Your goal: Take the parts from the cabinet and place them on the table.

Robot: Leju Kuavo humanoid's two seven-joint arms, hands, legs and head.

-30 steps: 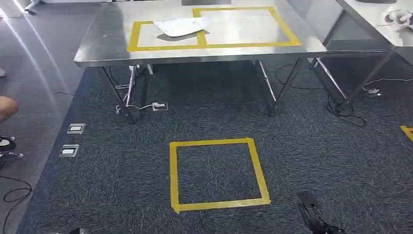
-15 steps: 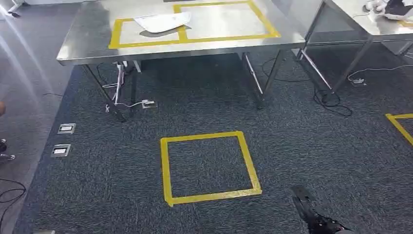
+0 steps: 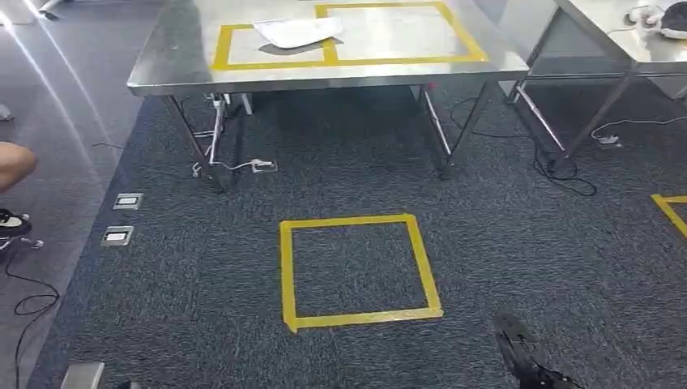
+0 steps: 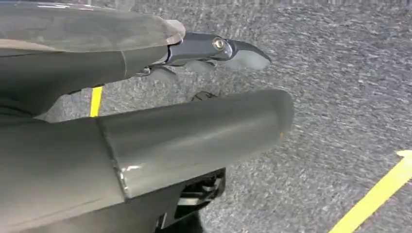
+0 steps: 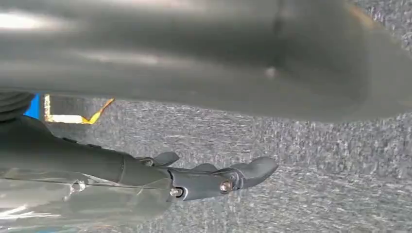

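Observation:
A flat white packaged part [image 3: 298,31] lies on the steel table [image 3: 186,69] ahead, across the yellow tape dividing two marked rectangles. My right hand [image 3: 522,361] hangs low at the bottom right of the head view, dark fingers pointing down over the carpet. In the right wrist view its fingers [image 5: 228,179] stretch out apart from the thick thumb [image 5: 291,73], holding nothing. My left hand [image 4: 194,97] also hangs over the carpet, its fingers [image 4: 228,48] extended away from the thumb [image 4: 209,126], with nothing in it. The cabinet is out of sight.
A yellow taped square [image 3: 285,271] marks the carpet between me and the table. A second steel table [image 3: 624,40] stands at the right with cables [image 3: 567,174] beneath. Floor sockets [image 3: 127,201] and part of a person [image 3: 12,166] are at the left.
The whole picture swayed left, then back right and slightly upward, so the camera moved. The white part stays on the table. My right hand still hangs at the bottom right.

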